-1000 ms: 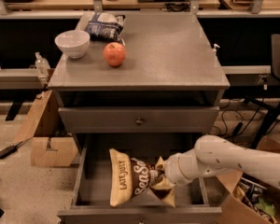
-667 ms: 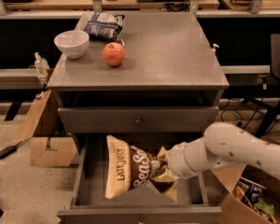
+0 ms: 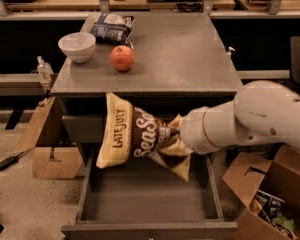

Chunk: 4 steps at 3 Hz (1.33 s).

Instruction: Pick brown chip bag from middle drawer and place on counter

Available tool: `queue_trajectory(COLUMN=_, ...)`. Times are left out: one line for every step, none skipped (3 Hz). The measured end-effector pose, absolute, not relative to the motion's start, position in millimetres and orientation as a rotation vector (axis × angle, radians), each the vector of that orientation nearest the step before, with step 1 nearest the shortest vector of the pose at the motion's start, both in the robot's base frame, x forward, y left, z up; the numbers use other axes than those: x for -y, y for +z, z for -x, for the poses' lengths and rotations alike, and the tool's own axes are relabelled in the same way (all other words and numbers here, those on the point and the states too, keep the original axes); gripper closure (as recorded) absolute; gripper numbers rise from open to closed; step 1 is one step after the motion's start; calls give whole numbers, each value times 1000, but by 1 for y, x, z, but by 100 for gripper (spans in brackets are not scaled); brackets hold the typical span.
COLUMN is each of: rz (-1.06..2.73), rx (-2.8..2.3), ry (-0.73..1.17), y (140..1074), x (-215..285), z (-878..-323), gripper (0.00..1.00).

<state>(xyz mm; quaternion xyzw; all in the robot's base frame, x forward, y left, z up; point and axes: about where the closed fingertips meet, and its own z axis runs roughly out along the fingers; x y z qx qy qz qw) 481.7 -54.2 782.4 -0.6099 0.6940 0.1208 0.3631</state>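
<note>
The middle drawer (image 3: 145,201) is pulled open at the bottom, closest to us. A second ago the brown chip bag (image 3: 132,136) was low down inside it. Now the bag is up in the air, above the drawer floor and in front of the cabinet, with its top just under the counter's front edge. So the pick looks done, and I see nothing left in the drawer.

The gripper (image 3: 169,134) is at the bag's right end, squeezing the crinkled corner tight. The bag hangs out sideways from it to the left.

I think the bag has to go higher and then forward to reach the counter (image 3: 185,54).

On the counter's left side are an apple (image 3: 122,58), a white bowl (image 3: 77,46) with nothing showing inside, and a blue-and-white snack bag (image 3: 111,28) at the back. The right side is bare.
</note>
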Motion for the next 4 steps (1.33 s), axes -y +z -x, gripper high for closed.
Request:
queue_trajectory(rz=1516, rx=-1728, ry=149, y=853, x=51, z=-503, gripper=100)
queue_trajectory(rz=1495, rx=-1719, ry=-33, y=893, x=50, z=-507, gripper=100)
queue_trajectory(rz=1482, rx=-1749, ry=-85, y=896, x=57, z=-509, gripper=100)
queue_trajectory(rz=1482, rx=-1749, ry=-85, y=896, x=57, z=-509, gripper=100)
